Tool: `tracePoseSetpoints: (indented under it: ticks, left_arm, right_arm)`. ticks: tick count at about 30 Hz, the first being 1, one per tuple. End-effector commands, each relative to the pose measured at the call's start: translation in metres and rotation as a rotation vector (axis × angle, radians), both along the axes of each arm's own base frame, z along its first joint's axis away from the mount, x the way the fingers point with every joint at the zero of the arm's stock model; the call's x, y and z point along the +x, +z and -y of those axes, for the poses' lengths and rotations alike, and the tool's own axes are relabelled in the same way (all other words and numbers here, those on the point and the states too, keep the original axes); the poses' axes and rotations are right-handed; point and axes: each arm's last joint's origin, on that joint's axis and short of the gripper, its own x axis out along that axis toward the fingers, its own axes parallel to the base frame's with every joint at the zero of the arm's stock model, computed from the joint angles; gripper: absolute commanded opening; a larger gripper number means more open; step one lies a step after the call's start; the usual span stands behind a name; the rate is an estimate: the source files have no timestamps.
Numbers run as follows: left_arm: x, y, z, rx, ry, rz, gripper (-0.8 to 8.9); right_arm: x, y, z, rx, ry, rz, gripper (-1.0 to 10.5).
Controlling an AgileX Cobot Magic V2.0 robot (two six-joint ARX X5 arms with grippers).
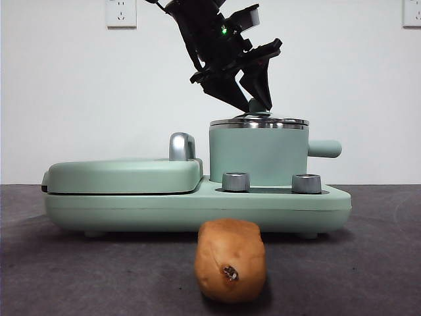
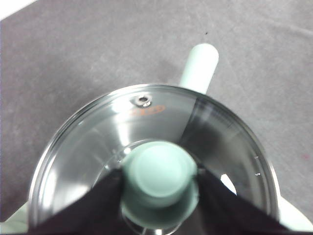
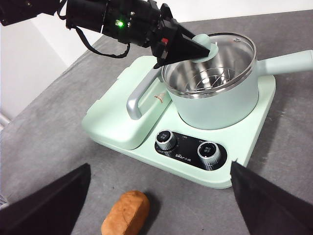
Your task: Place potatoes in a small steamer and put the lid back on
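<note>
Left gripper [image 1: 253,99] down at the mint-green knob [image 2: 159,171] of the round clear glass lid with steel rim [image 2: 98,127]; jaws closing on the knob from either side, as the left wrist view shows. Lid seated on, or barely off, the small mint-green cylindrical steamer pot [image 1: 258,155]; cannot tell which. Stubby green side handle [image 1: 324,148] points to 3 o'clock in the front view.

Oblong tan-brown potato [image 1: 230,260] on the dark table [image 1: 79,276], just in front of the mint-green cooker base [image 1: 131,207], outside the pot. Long axis runs toward the front camera, dark-spotted end facing it. In the right wrist view, potato at roughly 7 o'clock from the pot.

Right gripper [image 3: 156,205] above the near table edge, jaws wide apart, nothing between them. Potato lies between those jaws and slightly toward one side, well nearer the right gripper than the left.

Judgement: lid removal in hand; potato not yet placed. Right arm better positioned for the pick, grasp across the short axis.
</note>
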Motion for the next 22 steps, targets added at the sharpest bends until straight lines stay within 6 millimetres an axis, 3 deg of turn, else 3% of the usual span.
tracePoseSetpoints:
  ticks: [1,9,22]
  left_arm:
    - [0.002,-0.006,0.01,0.011,-0.026,0.011,1.27]
    - [0.002,-0.005,0.01,0.006,-0.024,0.018,0.48]
    - [0.0,0.004,0.007,-0.016,-0.005,0.014,0.49]
  right_arm:
    - [0.0,0.004,0.0,-0.004,0.002,0.02,4.6]
    - [0.0,0.004,0.0,-0.004,0.002,0.02,4.6]
    - [0.0,0.004,0.0,-0.004,0.002,0.02,4.6]
